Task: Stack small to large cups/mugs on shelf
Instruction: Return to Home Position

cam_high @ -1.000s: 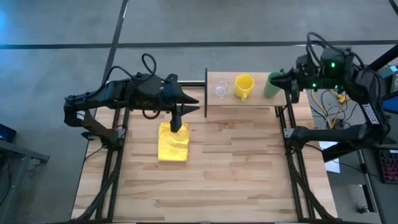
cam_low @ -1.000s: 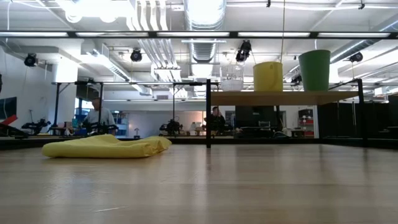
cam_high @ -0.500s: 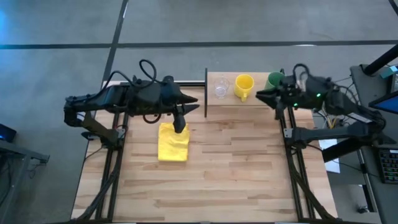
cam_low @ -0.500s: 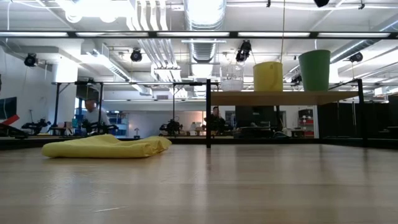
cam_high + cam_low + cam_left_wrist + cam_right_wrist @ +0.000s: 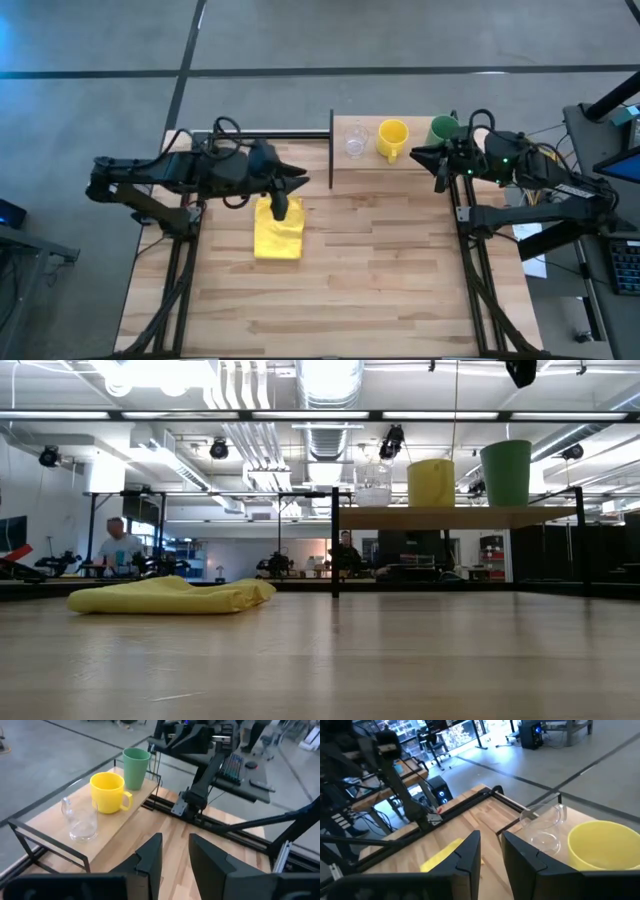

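Observation:
Three vessels stand upright in a row on the shelf (image 5: pixel 370 165) at the table's far edge. They are the clear glass cup (image 5: pixel 355 142) on the left, the yellow mug (image 5: pixel 392 138) in the middle and the green cup (image 5: pixel 441 128) on the right. My right gripper (image 5: pixel 418 152) hovers part open by the shelf's right end, pointing toward the table's left. It sits beside the green cup and touches nothing. Its tip shows at the top of the low view (image 5: pixel 520 370), above the green cup (image 5: pixel 506 472). My left gripper (image 5: pixel 283 205) hangs part open over the yellow cloth (image 5: pixel 278 235).
The flat yellow cloth lies on the slatted tabletop left of the middle (image 5: pixel 170 597). A black post (image 5: pixel 331 150) stands at the shelf's left end. Bare wood spreads over the table's near half (image 5: pixel 380 290). People stand in the room beyond.
My right gripper has swung in from the right toward the table's left, to the shelf's right end beside the green cup. Its tip has entered the low view from above. My left gripper has drawn back a little toward the near edge, over the cloth. The cups have not moved.

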Robot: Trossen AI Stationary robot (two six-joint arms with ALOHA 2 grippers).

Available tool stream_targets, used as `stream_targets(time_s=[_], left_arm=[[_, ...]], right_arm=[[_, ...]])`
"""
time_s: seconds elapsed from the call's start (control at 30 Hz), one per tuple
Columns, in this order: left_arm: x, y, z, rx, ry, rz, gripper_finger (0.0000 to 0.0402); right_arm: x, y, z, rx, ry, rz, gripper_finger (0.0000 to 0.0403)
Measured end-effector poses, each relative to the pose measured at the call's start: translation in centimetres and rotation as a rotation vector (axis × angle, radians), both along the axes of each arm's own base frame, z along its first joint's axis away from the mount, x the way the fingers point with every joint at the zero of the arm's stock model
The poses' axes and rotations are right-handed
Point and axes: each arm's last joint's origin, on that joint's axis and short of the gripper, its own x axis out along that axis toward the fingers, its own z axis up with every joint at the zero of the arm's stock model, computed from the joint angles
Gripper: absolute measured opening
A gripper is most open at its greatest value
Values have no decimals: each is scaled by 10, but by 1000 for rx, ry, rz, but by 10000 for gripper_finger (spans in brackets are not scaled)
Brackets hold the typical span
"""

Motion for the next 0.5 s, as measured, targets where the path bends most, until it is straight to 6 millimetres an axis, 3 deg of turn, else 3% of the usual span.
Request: stream_targets(time_s=[0.27, 0.5], left_arm=[[-31, 4, -38, -29, -196, 2, 82], [-63, 9, -66, -53, -206, 12, 82]], right_arm=[[-5, 1, -6, 4, 13, 0, 81], [-1, 0, -23, 31, 52, -30, 83]])
